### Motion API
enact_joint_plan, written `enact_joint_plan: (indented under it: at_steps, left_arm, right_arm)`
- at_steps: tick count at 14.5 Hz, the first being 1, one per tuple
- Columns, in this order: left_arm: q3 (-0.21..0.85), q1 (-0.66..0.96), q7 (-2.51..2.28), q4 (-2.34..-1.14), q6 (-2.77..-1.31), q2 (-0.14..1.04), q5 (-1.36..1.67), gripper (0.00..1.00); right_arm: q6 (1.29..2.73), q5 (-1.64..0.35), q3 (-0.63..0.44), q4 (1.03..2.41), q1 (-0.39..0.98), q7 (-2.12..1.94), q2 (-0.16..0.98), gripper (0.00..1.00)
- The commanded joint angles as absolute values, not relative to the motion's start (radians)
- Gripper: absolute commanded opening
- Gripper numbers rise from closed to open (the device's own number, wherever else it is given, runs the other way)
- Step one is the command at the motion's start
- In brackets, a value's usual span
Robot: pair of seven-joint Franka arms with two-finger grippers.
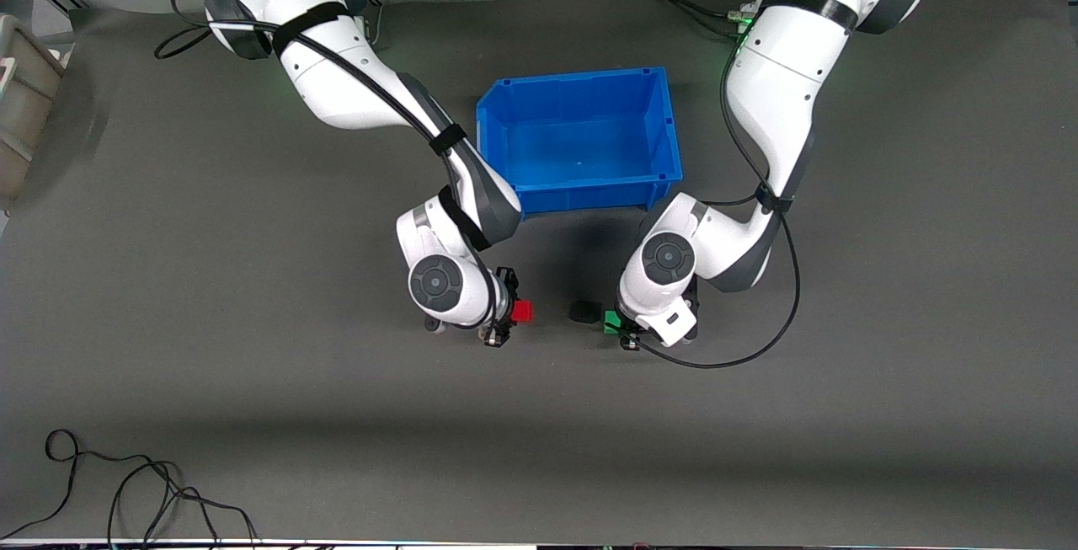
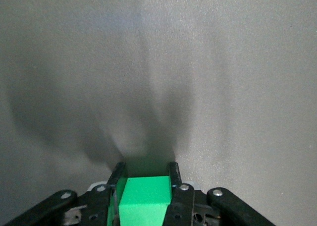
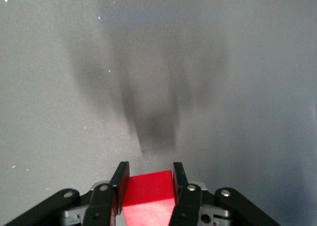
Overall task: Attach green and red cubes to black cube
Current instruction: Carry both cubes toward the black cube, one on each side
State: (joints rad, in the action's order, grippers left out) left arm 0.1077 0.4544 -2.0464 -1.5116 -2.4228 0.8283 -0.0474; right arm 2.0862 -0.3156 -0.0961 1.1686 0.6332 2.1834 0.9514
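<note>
The black cube (image 1: 584, 312) rests on the grey mat, nearer the front camera than the blue bin. My left gripper (image 1: 619, 327) is shut on the green cube (image 1: 611, 323), held close beside the black cube on the left arm's side; the green cube fills the jaws in the left wrist view (image 2: 144, 198). My right gripper (image 1: 504, 314) is shut on the red cube (image 1: 522, 311), a short gap from the black cube on the right arm's side; it shows between the fingers in the right wrist view (image 3: 147, 192). The black cube shows in neither wrist view.
An empty blue bin (image 1: 505, 104) stands farther from the front camera than the cubes, between the two arms. Loose black cables (image 1: 126, 491) lie at the mat's near edge toward the right arm's end. A grey container (image 1: 21, 104) sits off the mat at that end.
</note>
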Motion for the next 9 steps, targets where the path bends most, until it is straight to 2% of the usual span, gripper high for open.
enact_joint_plan:
  at_steps: [1, 9]
  left_arm:
    - [0.098, 0.477, -2.08, -1.491, -2.424, 0.839, -0.064, 0.0]
    - [0.1, 0.489, -2.085, -1.49, -2.419, 0.839, -0.061, 0.0]
  right_arm:
    - [2.105, -0.313, -0.104, 1.124, 0.661, 2.217, 0.983, 0.0]
    - [2.206, -0.324, -0.091, 1.117, 0.675, 2.235, 1.025, 0.0]
